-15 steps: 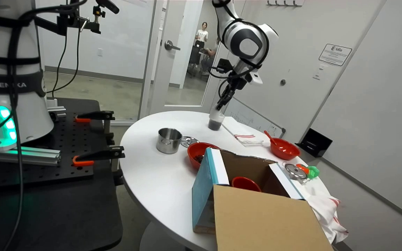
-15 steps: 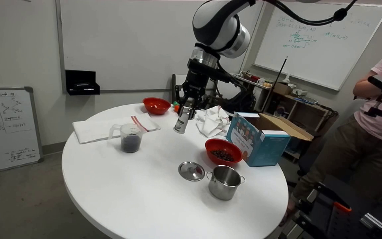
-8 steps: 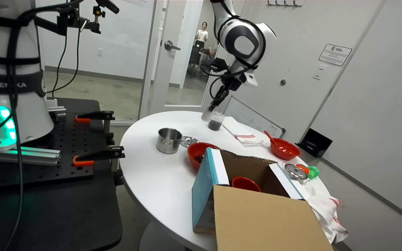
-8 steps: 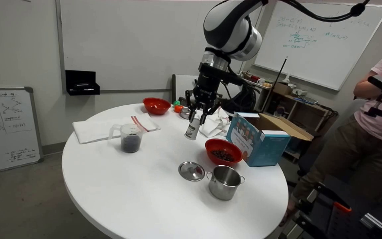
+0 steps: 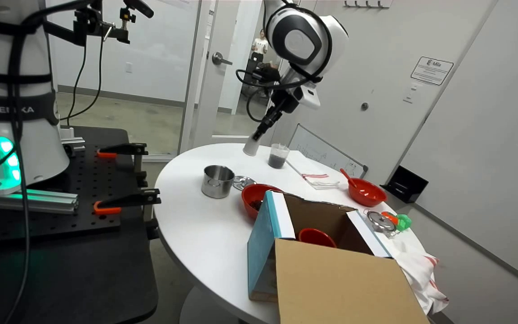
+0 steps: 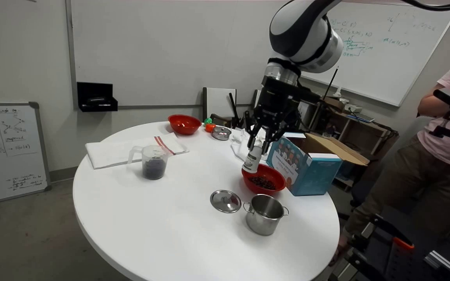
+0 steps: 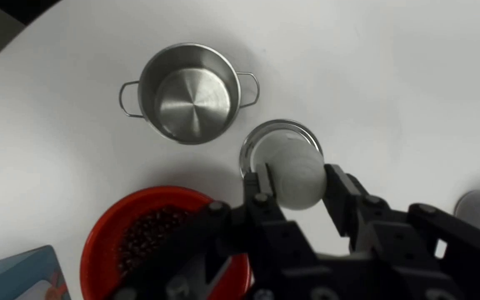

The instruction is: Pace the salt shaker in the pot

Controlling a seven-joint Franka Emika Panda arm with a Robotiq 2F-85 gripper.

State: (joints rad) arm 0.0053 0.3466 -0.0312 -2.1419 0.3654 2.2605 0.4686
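I find the gripper (image 7: 297, 174) clamped on the tilted salt shaker (image 7: 300, 183), jaws parted by its width. In the wrist view the pot (image 7: 192, 95) stands at ten o'clock from it, a red bowl (image 7: 99, 252) at eight.

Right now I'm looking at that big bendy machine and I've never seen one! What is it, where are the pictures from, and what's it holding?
That is a robot arm. At its tip is the end effector, which grips things. Two pictures are taken from outside, looking across the white table. The third is taken from the arm's wrist, looking down.

The end effector is closed around a white shaker, holding it tilted above the table. The job is to put it in the shiny pot, which has two loop handles.

Beside the pot are a lid and a red bowl of what look like dark beans. Also on the table are a see-through jug, a folded cloth, another red bowl and an open box.
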